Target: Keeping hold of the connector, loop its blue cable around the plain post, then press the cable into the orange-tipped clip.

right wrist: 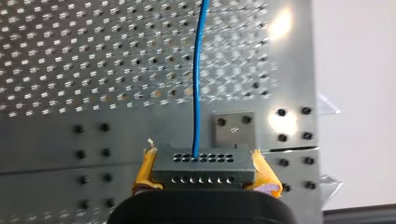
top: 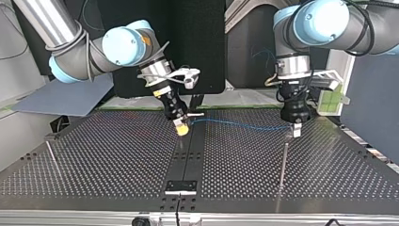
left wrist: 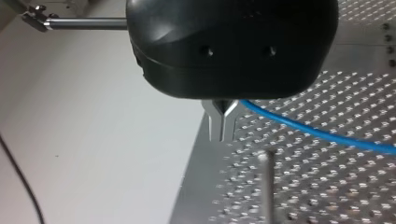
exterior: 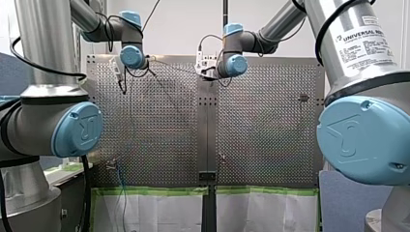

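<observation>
Both grippers were closed. My right gripper (right wrist: 205, 173) was clenched on the grey connector (right wrist: 203, 161), one of its yellow pads (right wrist: 145, 170) pressed against each end of the block. The blue cable (right wrist: 196, 84) left a hole in the connector's face and ran straight ahead over the perforated surface (top: 117, 155).

In the top view this gripper hung tilted over the dark middle strip, toward the far side of the surface. From there the cable stretched to the right, raised off the holes, to my left gripper (left wrist: 223, 126). That gripper pointed straight down at the top view's right. In its wrist view its metal fingers (left wrist: 215, 128) stood pinched together with only a thin slit between them. The cable came out from behind their upper part, so it seemed to be grasped there, though the contact itself was hidden.

The plain post (top: 283, 162) stood upright near the left gripper, its top just beside and below the fingertips. The cable passed on the far side of the post without wrapping it; the loop was not yet made.
</observation>
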Controlling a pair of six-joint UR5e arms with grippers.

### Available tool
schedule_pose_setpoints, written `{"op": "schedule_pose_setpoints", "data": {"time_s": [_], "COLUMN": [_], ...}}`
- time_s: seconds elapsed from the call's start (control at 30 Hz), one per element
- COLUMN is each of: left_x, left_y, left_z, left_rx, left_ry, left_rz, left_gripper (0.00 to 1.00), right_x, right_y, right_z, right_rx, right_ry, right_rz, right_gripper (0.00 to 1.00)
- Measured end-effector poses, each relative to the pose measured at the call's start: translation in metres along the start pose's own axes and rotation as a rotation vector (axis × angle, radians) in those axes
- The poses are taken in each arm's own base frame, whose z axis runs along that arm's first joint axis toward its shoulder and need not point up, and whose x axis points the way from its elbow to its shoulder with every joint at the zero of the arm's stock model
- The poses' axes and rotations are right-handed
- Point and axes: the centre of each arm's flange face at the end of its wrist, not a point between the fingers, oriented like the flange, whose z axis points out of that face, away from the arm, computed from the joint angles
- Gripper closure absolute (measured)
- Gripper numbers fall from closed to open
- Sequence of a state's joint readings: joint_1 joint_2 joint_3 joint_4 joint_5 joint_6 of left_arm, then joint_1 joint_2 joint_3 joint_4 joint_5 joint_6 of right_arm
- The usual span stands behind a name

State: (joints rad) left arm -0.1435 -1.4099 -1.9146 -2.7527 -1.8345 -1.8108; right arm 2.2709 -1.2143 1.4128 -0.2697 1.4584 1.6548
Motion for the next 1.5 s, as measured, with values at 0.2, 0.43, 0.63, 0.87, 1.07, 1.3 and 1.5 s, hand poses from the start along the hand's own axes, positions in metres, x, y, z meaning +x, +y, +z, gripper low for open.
{"op": "schedule_pose_setpoints", "data": {"time_s": [0.2, 0.43, 0.63, 0.87, 1.07, 1.3, 1.5], "left_x": [-0.021, -0.025, -0.022, -0.016, -0.024, -0.026, -0.006], "left_y": [0.002, 0.012, 0.031, 0.060, 0.074, 0.070, 0.072], "left_z": [0.011, 0.026, 0.051, 0.083, 0.099, 0.109, 0.120], "left_rx": [-0.004, 0.006, 0.009, 0.008, 0.032, 0.098, 0.130], "left_ry": [-0.044, -0.056, -0.060, -0.047, -0.059, -0.069, -0.024], "left_rz": [-0.023, -0.030, -0.061, -0.075, -0.090, -0.121, -0.119], "left_gripper": [1.00, 1.00, 1.00, 1.00, 1.00, 1.00, 1.00], "right_x": [0.017, 0.027, 0.034, 0.035, 0.036, 0.031, 0.027], "right_y": [-0.004, -0.006, -0.006, -0.005, -0.004, -0.005, -0.002], "right_z": [0.006, 0.010, 0.014, 0.016, 0.022, 0.038, 0.049], "right_rx": [0.013, 0.021, 0.045, 0.058, 0.063, 0.064, 0.060], "right_ry": [0.022, 0.041, 0.065, 0.075, 0.091, 0.090, 0.093], "right_rz": [-0.004, -0.006, -0.003, 0.011, 0.027, 0.028, 0.027], "right_gripper": [0.98, 0.98, 0.98, 0.98, 0.98, 0.98, 0.98]}}
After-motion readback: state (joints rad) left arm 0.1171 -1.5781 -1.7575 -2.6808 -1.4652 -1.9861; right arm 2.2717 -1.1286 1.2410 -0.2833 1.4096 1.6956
